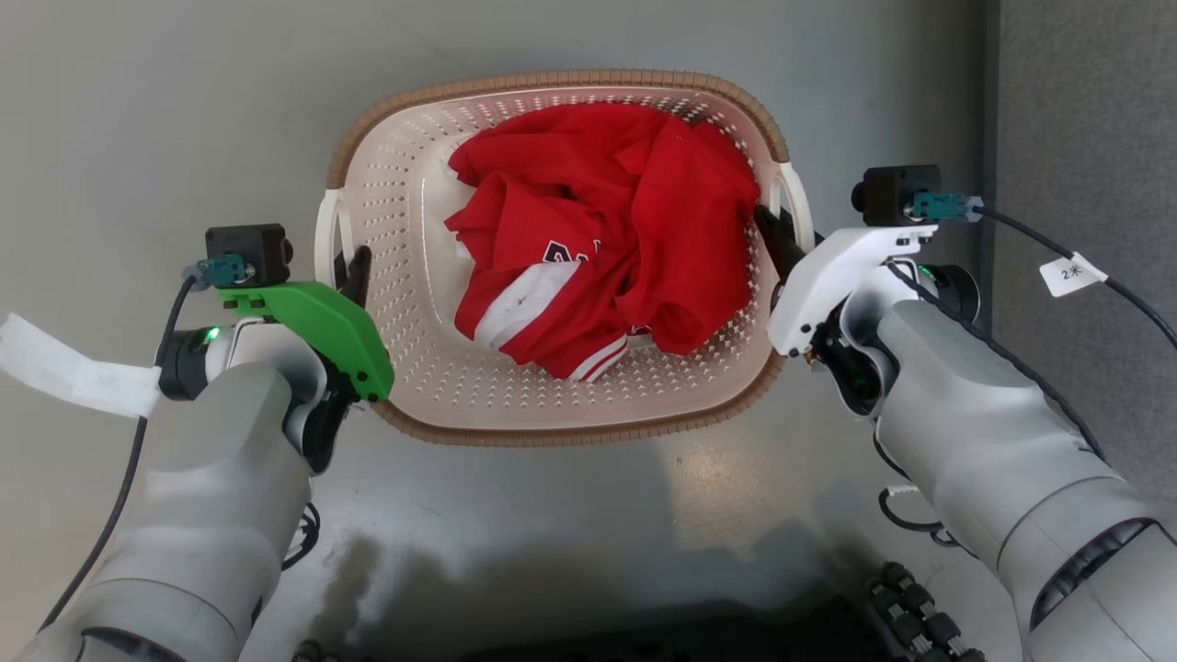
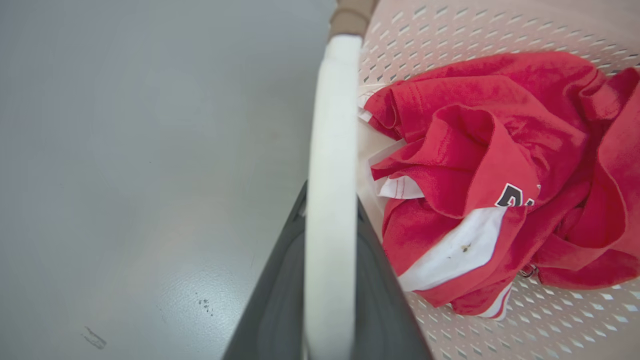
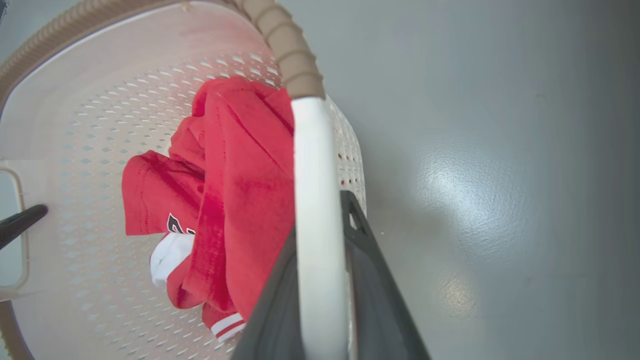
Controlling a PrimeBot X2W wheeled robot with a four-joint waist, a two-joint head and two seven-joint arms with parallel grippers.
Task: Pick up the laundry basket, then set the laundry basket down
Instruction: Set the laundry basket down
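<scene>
The left gripper (image 1: 351, 268) (image 2: 331, 196) is clamped on the left handle (image 1: 324, 230) (image 2: 332, 150) of the laundry basket (image 1: 552, 432) (image 2: 450, 25) (image 3: 100, 100). In the left wrist view, one dark finger presses each side of the white bar. The right gripper (image 1: 774, 232) (image 3: 320, 215) is closed the same way on the right handle (image 1: 798, 198) (image 3: 312, 175), with its fingers on either side of that bar just below the brown woven-look rim. In the right wrist view, one finger (image 3: 20, 224) of the left gripper pokes through the opening of the far handle.

The basket sits level between the two arms, at the middle of the head view and over the grey floor (image 1: 138, 110). Whether it rests on the floor or hangs just clear of it cannot be told.

A crumpled red jersey (image 1: 625, 230) (image 2: 500, 150) (image 3: 240, 175) with white trim and dark lettering lies inside, heaped toward the right-handle side. A darker grey strip (image 1: 1085, 92) of flooring runs along the right edge of the head view.
</scene>
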